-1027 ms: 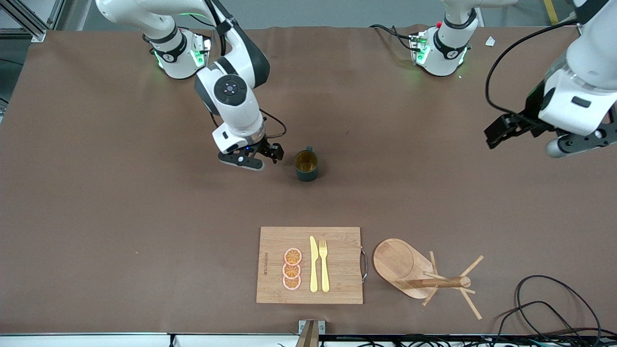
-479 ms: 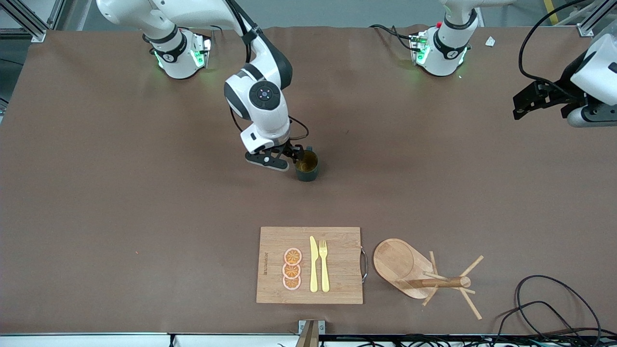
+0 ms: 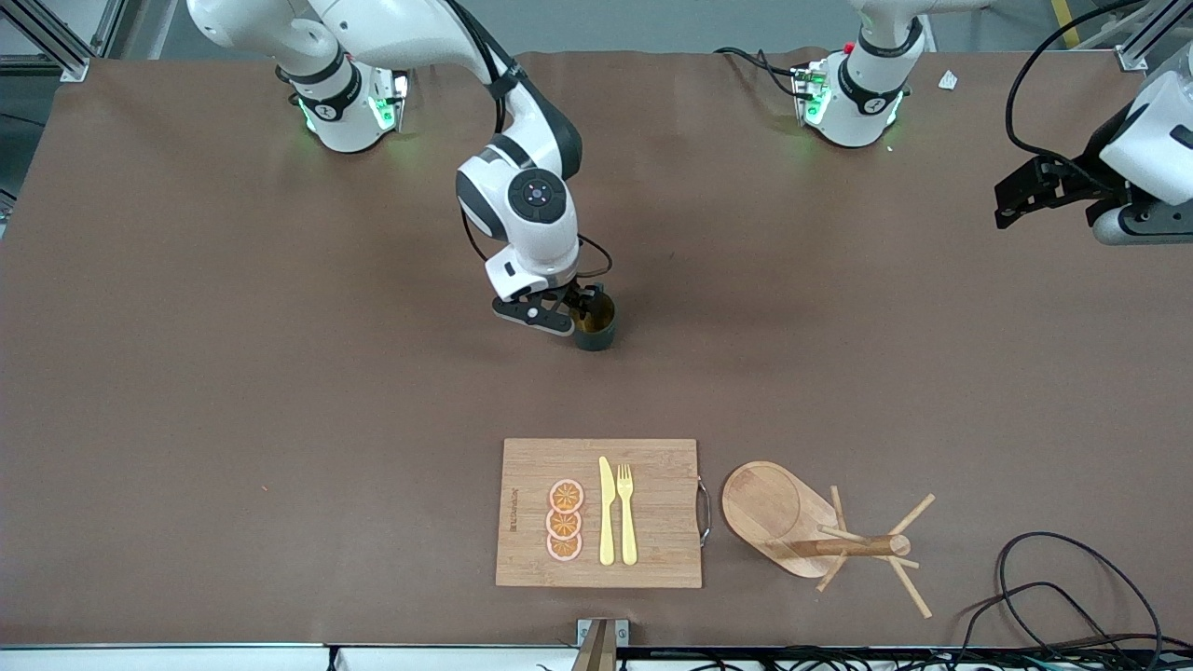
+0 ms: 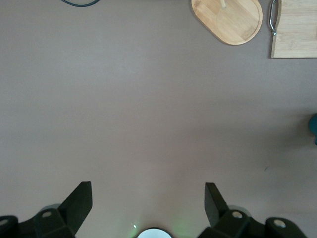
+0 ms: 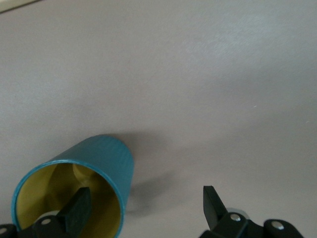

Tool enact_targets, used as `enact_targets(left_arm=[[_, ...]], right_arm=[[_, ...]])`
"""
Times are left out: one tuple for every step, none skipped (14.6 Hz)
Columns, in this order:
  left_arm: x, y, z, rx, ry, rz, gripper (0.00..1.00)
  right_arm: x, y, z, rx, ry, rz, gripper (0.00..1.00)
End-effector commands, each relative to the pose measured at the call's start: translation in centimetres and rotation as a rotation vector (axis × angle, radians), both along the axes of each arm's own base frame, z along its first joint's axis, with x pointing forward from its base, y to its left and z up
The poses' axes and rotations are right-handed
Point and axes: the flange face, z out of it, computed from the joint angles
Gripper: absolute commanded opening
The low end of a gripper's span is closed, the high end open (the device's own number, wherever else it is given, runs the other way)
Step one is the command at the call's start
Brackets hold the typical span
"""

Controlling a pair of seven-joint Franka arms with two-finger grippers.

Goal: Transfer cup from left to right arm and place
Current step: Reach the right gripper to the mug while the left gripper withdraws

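Observation:
The cup (image 3: 597,332), a small dark teal mug with a yellow inside, stands upright on the brown table mat near the middle. My right gripper (image 3: 580,306) is open and low at the cup's rim. In the right wrist view the cup (image 5: 106,161) sits under my right gripper (image 5: 143,196). One finger (image 5: 78,204) reaches inside the cup and the other is outside, so the jaws straddle the cup's wall without closing on it. My left gripper (image 3: 1011,200) hangs open and empty over the left arm's end of the table. In the left wrist view my left gripper (image 4: 148,191) shows mostly bare mat below.
A wooden cutting board (image 3: 652,550) with orange slices (image 3: 565,521), a yellow knife and a fork lies nearer the front camera. A wooden mug tree (image 3: 820,536) lies tipped beside it. Cables (image 3: 1053,596) lie at the front corner on the left arm's end.
My right gripper has moved across to the cup and come down, one finger now inside its rim. My left arm drew back toward its end of the table, then held still.

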Motion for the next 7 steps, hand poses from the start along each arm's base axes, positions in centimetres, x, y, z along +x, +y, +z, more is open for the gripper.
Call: enact_targets(left_arm=[[-0.39,0.34,0.39,-0.016,-0.028,-0.011,1.00],[-0.39,0.34,0.25,-0.016,-0.025,-0.011,1.00],[-0.34,0.35,0.17,-0.016,-0.023,-0.009,1.00],[-0.34,0.16,0.18,-0.017,-0.024,-0.012,1.00],[-0.43,0.01,0.36,-0.037,-0.028,-0.014,1.00],[-0.41,-0.17,0.44,-0.059,-0.034,-0.014,1.00],[-0.33,0.25,0.54,-0.065,-0.038,-0.008,1.00]], right_arm=[[-0.15,1.29,-0.59,-0.007,-0.004,-0.010,0.87],[-0.12,1.33,-0.52,-0.006,-0.005,-0.012,0.80],[-0.05,1.26,-0.52,-0.006,-0.005,-0.024,0.76],[-0.05,1.26,-0.52,-0.006,-0.005,-0.032,0.68],[0.20,1.08,-0.46,-0.005,-0.006,-0.035,0.59],[0.13,1.15,-0.46,-0.004,-0.006,-0.035,0.54],[0.13,1.15,-0.46,-0.004,-0.006,-0.036,0.49]])
